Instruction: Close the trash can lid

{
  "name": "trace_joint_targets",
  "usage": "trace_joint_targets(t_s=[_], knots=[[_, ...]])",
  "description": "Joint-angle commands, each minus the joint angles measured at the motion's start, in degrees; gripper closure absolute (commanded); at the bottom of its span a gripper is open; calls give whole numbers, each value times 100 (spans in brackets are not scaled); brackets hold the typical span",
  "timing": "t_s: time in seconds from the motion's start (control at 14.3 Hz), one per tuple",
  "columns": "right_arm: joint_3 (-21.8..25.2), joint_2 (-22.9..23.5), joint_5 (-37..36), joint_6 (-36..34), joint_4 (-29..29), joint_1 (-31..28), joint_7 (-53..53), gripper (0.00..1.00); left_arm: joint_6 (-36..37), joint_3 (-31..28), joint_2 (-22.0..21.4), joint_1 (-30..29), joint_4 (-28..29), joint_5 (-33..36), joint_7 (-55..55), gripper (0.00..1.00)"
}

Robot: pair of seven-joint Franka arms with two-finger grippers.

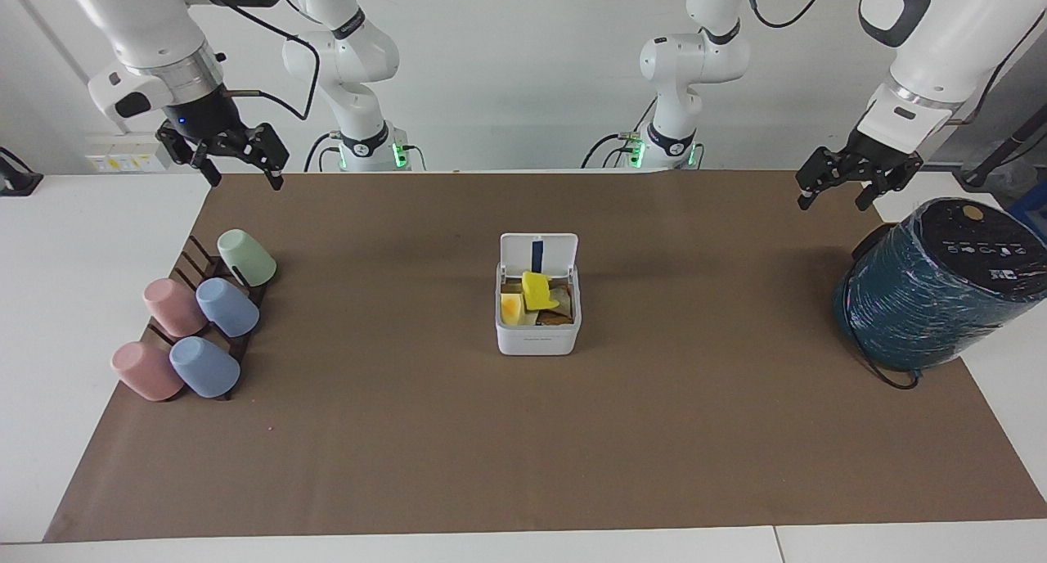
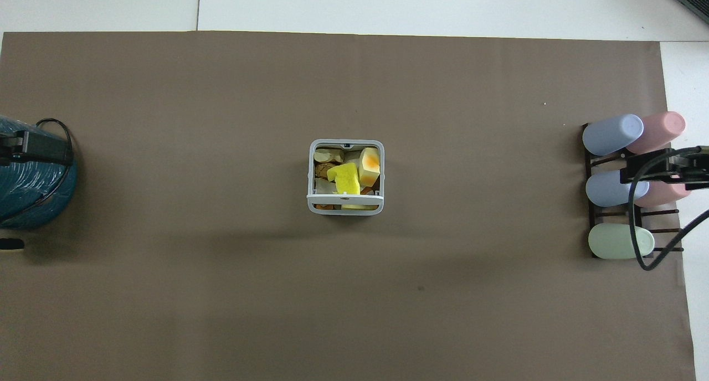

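The small white trash can [image 1: 537, 338] stands at the middle of the brown mat, filled with yellow and orange scraps. Its rim also shows in the overhead view [image 2: 311, 170]. The lid [image 1: 538, 250] is open and stands upright on the can's edge nearer to the robots, its dark blue strip facing away from them. In the overhead view the lid [image 2: 344, 208] is seen edge-on. My right gripper [image 1: 244, 178] is open and empty, up in the air over the cup rack. My left gripper [image 1: 834, 201] is open and empty, up over the teal cylinder.
A dark rack with several pastel cups [image 1: 196, 326] lies at the right arm's end of the table and shows in the overhead view [image 2: 626, 187]. A large teal plastic-wrapped cylinder [image 1: 932, 293] with a black cable stands at the left arm's end; it also shows in the overhead view [image 2: 27, 198].
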State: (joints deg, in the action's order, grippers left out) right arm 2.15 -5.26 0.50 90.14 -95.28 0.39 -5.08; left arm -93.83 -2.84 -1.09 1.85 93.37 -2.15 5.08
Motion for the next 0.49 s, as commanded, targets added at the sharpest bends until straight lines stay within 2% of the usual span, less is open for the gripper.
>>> trace_joint_targets(t_s=[0.0,0.42], knots=[[22,43,-41,-119,97,5,147,0,-83,12,-172,-88,190,-32,98,0],[22,34,21,-102,71,-4,121,0,-83,38,-189,-1,260,-32,72,0]])
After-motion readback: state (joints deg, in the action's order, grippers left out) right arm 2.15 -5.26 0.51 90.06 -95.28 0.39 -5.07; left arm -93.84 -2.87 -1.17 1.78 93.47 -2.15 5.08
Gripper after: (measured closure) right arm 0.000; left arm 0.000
